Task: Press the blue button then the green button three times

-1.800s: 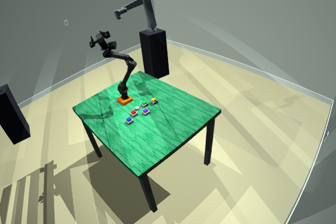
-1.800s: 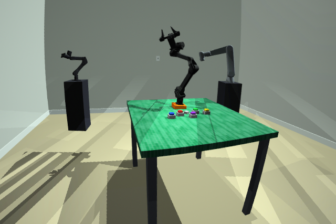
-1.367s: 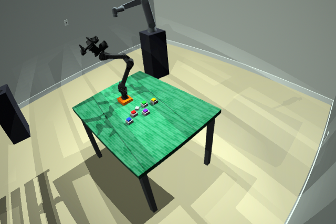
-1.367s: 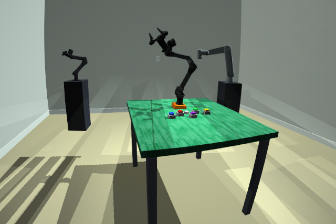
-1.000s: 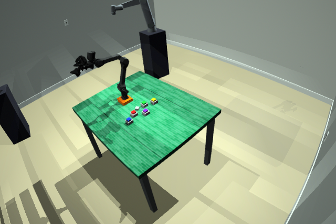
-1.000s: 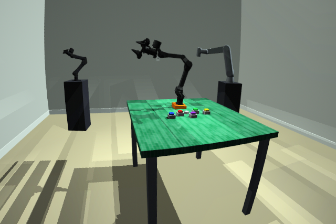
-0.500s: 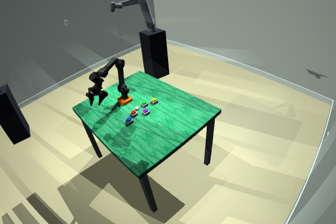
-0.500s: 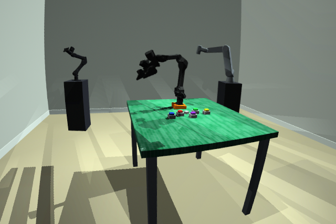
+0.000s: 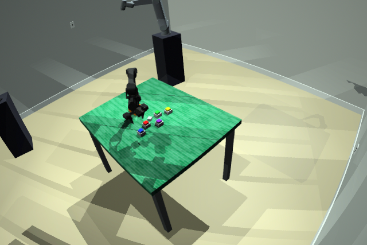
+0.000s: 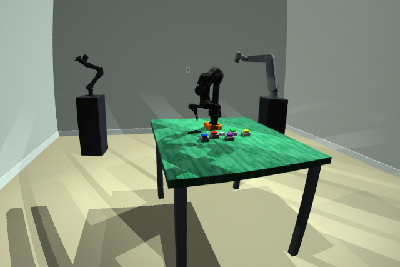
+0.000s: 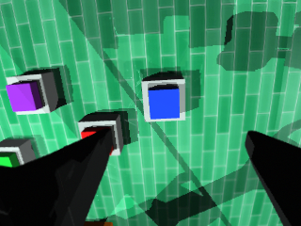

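Note:
The blue button sits in a light square housing, its cap raised, near the middle of the wrist view. The green button stands farther back, next to the yellow one; in the wrist view it is cut by the left edge and partly covered by a finger. My gripper is open and empty, pointing down above the table. It hangs on the arm-base side of the blue button and touches no button.
The red button lies beside the blue one, partly behind the left finger in the wrist view. A purple button, a yellow button and a white block stand nearby.

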Motion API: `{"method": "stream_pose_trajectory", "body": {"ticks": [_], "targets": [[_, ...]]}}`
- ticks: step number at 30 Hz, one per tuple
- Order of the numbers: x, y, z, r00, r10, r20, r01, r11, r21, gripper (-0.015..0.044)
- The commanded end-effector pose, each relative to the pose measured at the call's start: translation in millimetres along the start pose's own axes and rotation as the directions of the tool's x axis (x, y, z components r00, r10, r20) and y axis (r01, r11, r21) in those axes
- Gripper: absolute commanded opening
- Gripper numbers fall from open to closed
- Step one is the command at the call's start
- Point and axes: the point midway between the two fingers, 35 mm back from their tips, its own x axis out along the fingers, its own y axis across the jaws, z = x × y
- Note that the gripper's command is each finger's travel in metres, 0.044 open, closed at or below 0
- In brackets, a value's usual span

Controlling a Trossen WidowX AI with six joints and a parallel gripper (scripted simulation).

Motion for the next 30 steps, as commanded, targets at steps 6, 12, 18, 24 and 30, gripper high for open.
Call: {"method": "stream_pose_trajectory", "body": {"ticks": [6, 12, 18, 24, 30], "targets": [[4.7, 6.0, -4.8, 0.999, 0.012, -0.052, -0.016, 0.998, -0.061, 0.0374], [63.7, 7.0, -8.2, 0.999, 0.013, -0.052, -0.016, 0.998, -0.061, 0.0216], [63.7, 7.0, -8.2, 0.999, 0.013, -0.052, -0.016, 0.998, -0.061, 0.0059], [63.7, 7.0, -8.2, 0.999, 0.013, -0.052, -0.016, 0.998, -0.061, 0.0020], [64.8, 7.0, -8.2, 0.999, 0.013, -0.052, -0.016, 0.998, -0.061, 0.0020]]}}
